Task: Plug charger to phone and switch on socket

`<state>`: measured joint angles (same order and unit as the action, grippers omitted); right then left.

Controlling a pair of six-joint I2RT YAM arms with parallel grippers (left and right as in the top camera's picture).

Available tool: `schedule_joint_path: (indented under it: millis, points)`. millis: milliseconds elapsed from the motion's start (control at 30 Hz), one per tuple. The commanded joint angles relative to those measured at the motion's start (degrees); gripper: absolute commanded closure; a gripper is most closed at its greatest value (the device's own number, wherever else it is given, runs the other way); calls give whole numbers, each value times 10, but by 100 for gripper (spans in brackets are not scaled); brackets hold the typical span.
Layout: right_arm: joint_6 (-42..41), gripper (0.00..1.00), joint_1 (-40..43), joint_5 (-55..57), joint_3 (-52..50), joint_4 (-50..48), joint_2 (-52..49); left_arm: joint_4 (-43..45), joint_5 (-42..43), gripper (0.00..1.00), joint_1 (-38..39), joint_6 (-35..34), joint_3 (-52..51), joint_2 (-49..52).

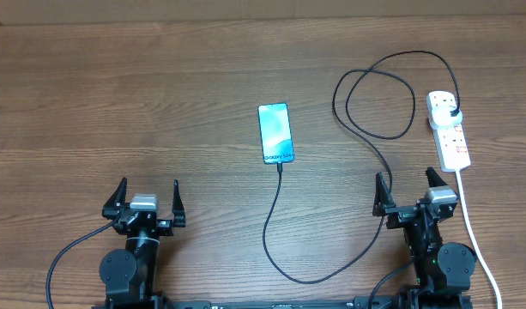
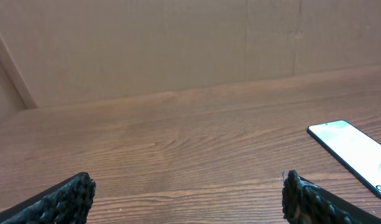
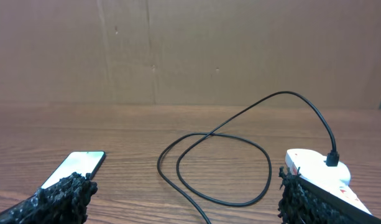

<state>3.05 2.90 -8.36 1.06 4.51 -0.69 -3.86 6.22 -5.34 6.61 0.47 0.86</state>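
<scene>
The phone [image 1: 275,134] lies flat, screen lit, near the middle of the wooden worktop [image 1: 117,86]. The charger [image 1: 279,174] meets its near end, though whether the tip is seated cannot be told. The cable sweeps toward the robot, then right, loops, and ends in a black plug in the white socket [image 1: 450,130] at the far right. The left claw [image 1: 149,185] and right claw [image 1: 406,178] both gape wide, holding nothing, at the near edge.
</scene>
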Motion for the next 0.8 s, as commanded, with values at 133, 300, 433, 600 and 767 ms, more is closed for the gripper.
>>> schedule_joint_path:
  millis: [133, 300, 433, 600, 767]
  points:
    - [20, 0, -3, -7, -6, -3, 5, -2, -4, 0, -3, 11, -2, -6]
    - [20, 0, -3, -7, -6, -3, 5, -2, -4, 0, -3, 11, -2, -6]
    - [20, 0, -3, -8, -6, -3, 5, -2, -4, 0, -3, 11, -2, -6]
    - [16, 0, -3, -12, -6, -4, 5, -2, -4, 0, -3, 11, -2, -6]
    - [13, 0, -3, -11, -6, -4, 5, -2, -4, 0, -3, 11, -2, -6]
